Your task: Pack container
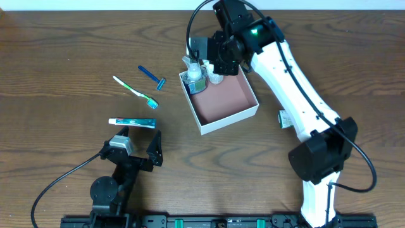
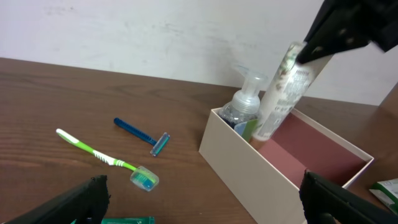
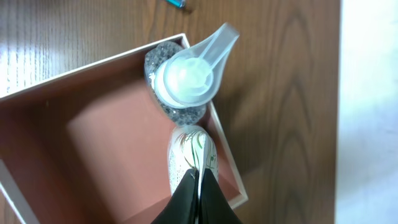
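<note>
at container corner, right gripper pinches a near-upright tube; left gripper spread.

Right of centre on the surface: container. Holds a bottle upright in its far left corner and a tube just right of that, tilted, lower end inside, top pinched in the right gripper above. Left of the container, apart from it: razor farthest back, toothbrush just before and left of it, toothpaste tube nearer still. Just before the toothpaste tube: left gripper. Right of the container, near it, partly under the right arm: packet.
</note>
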You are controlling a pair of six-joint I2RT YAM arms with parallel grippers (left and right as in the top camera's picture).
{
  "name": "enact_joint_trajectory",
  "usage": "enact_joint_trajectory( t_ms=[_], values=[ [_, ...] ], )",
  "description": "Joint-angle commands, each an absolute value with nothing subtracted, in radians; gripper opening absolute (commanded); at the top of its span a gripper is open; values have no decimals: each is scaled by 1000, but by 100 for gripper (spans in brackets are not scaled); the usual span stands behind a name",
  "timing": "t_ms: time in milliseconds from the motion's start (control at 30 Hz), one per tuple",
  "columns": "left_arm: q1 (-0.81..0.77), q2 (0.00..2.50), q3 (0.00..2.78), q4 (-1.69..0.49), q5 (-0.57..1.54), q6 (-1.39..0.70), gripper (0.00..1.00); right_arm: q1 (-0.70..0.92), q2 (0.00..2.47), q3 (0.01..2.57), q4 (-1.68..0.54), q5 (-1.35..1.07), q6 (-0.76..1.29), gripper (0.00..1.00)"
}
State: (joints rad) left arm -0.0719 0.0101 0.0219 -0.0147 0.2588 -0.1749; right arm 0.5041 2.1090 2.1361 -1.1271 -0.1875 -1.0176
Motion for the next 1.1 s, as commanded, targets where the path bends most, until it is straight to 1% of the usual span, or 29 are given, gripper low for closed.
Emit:
enact_joint_trajectory(
  t_ms=[0, 233, 267, 333, 367, 400, 433, 467, 500, 700, 733, 833, 867, 933, 967, 1067],
  values=[
    [-66, 5, 4, -48, 269, -161, 98, 502, 2152, 2149, -1111, -243, -1041, 1],
    [-66, 5, 4, -48, 269, -161, 98, 484, 2163, 2149, -1053, -239, -1040, 2],
    [-66, 5, 4, -48, 269, -161, 98, 478, 2163, 2149, -1042, -239, -1040, 6],
    [-66, 5, 4, -48, 269, -161, 98, 472, 2163, 2149, -1031, -239, -1033, 18],
    [-66, 5, 4, -48, 269, -161, 98, 470, 2163, 2149, -1027, -239, -1025, 28],
    [-66, 5, 4, -48, 269, -161, 98, 468, 2163, 2149, -1024, -239, -1023, 41],
    [-66, 5, 4, -48, 269, -161, 98, 467, 2163, 2149, -1018, -236, -1014, 57],
    [-66, 5, 4, -48, 269, -161, 98, 465, 2162, 2149, -1009, -235, -1001, 67],
    [-66, 5, 4, -48, 269, -161, 98, 463, 2162, 2149, -1000, -235, -992, 73],
    [-66, 5, 4, -48, 269, -161, 98, 462, 2154, 2152, -965, -232, -960, 79],
    [-66, 5, 4, -48, 269, -161, 98, 462, 2150, 2152, -955, -232, -937, 82],
    [-66, 5, 4, -48, 269, -161, 98, 462, 2124, 2155, -920, -224, -828, 97],
    [-66, 5, 4, -48, 269, -161, 98, 462, 2108, 2157, -906, -212, -765, 99],
    [-66, 5, 4, -48, 269, -161, 98, 462, 2079, 2160, -899, -186, -677, 99],
    [-66, 5, 4, -48, 269, -161, 98, 462, 2061, 2160, -901, -168, -628, 96],
    [-66, 5, 4, -48, 269, -161, 98, 458, 2014, 2160, -937, -118, -506, 95]
  ],
)
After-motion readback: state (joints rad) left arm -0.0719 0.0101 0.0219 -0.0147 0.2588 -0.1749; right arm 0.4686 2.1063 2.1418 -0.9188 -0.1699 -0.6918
